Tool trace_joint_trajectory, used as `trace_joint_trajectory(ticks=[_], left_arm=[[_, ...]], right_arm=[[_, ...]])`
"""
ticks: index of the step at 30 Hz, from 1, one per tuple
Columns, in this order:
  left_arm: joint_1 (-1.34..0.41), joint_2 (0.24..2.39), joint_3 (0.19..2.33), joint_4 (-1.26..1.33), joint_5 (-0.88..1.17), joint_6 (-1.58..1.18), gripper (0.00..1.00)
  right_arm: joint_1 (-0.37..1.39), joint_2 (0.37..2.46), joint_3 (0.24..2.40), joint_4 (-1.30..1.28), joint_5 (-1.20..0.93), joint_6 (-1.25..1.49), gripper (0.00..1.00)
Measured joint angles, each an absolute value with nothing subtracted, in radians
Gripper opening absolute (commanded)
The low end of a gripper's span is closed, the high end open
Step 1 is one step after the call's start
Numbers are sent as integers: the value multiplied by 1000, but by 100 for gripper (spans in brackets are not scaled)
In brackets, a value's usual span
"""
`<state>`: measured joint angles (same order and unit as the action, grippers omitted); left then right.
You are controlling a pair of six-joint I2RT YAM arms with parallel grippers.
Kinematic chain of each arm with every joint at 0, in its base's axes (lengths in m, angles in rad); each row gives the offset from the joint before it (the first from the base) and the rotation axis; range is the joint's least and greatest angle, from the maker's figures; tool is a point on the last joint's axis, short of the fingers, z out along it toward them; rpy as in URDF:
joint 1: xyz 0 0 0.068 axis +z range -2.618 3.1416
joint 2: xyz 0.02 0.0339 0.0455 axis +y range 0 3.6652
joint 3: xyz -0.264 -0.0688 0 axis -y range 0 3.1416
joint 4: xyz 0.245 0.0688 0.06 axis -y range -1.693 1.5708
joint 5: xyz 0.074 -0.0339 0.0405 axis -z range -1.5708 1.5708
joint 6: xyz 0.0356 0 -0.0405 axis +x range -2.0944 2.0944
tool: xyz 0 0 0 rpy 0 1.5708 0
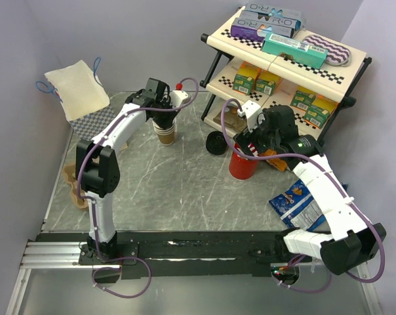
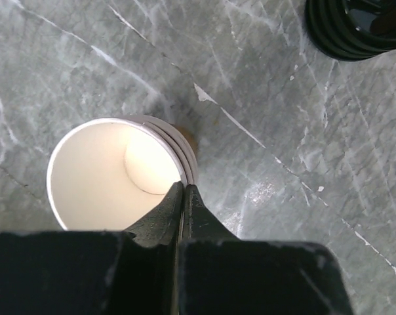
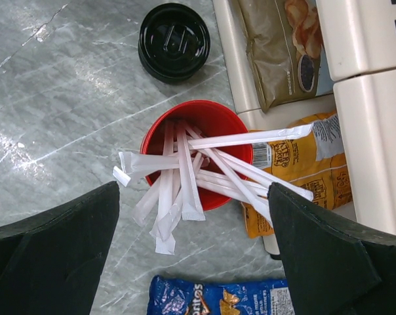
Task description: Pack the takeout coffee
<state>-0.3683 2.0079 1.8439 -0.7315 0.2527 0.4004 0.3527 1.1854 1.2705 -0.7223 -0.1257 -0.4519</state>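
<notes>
Left end effector (image 2: 184, 191) is pinched closed on the rim of the top lidless brown cup (image 2: 99, 174), part of a nested stack standing on the bench (image 1: 185, 190) well left of the red cup (image 1: 242, 165). The black lids (image 1: 216, 143) sit just beside the red cup, up-left in the top view. Right end effector (image 3: 193, 220) hangs over the red cup, fingers spread wide

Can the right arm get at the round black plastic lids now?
Probably yes. The right gripper hangs open over the red cup of wrapped stirrers; the round black plastic lids lie uncovered on the table beside it.
</notes>
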Motion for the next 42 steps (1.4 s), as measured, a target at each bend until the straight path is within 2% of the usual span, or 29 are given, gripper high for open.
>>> trace_joint_trajectory(ticks=[12,22,28,38,42], left_arm=[[-368,2011,2053,-857,223,437,1],[-360,2009,1924,-822,130,456,1],[-337,2038,2057,-892,132,435,1],[-309,1995,1938,-820,93,418,1],[-312,2018,2010,-865,83,402,1]], right_arm=[[352,1200,1276,-726,-138,-451,100],[351,1203,1276,-726,-148,-445,100],[350,1212,1280,-727,-170,-426,100],[363,1361,1476,-696,-292,-246,100],[390,1417,1531,-683,-324,-195,100]])
